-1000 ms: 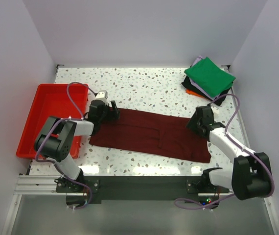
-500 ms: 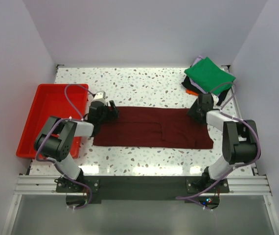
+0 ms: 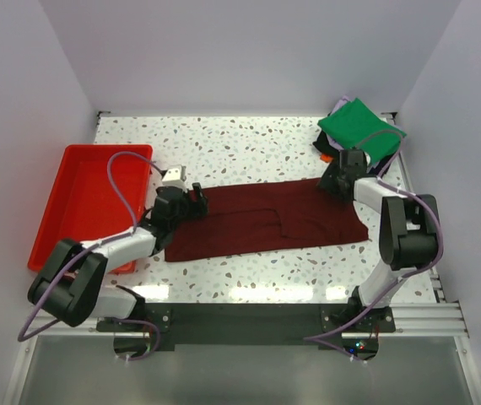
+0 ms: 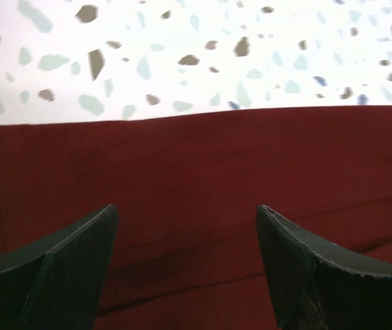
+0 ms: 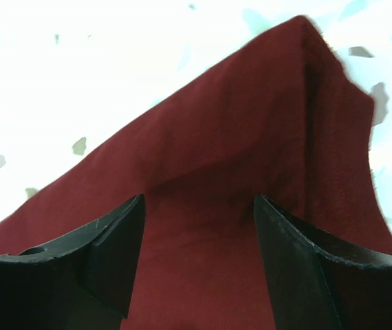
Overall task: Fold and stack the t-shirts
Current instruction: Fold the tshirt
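Note:
The dark maroon t-shirt (image 3: 266,221) lies as a long flat band across the middle of the table. My left gripper (image 3: 191,201) hovers over its far left corner, open, with the cloth (image 4: 203,172) flat below the fingers (image 4: 65,268). My right gripper (image 3: 335,181) is at the far right corner, also open, with maroon cloth (image 5: 203,158) under and between its fingers (image 5: 320,268). A stack of folded t-shirts sits at the back right. Bright green (image 3: 360,128) is on top, with black (image 3: 321,145), a pale lavender edge (image 3: 340,105) and a bit of orange (image 3: 328,158) showing under it.
A red plastic tray (image 3: 89,202) lies on the table's left side, close to my left arm. White walls close in the table on three sides. The folded stack stands just behind my right gripper.
The shirt's right end has swung toward the back, so the band now lies straighter. My right gripper moved back with that corner toward the stack. My left arm's elbow has dropped toward the near edge.

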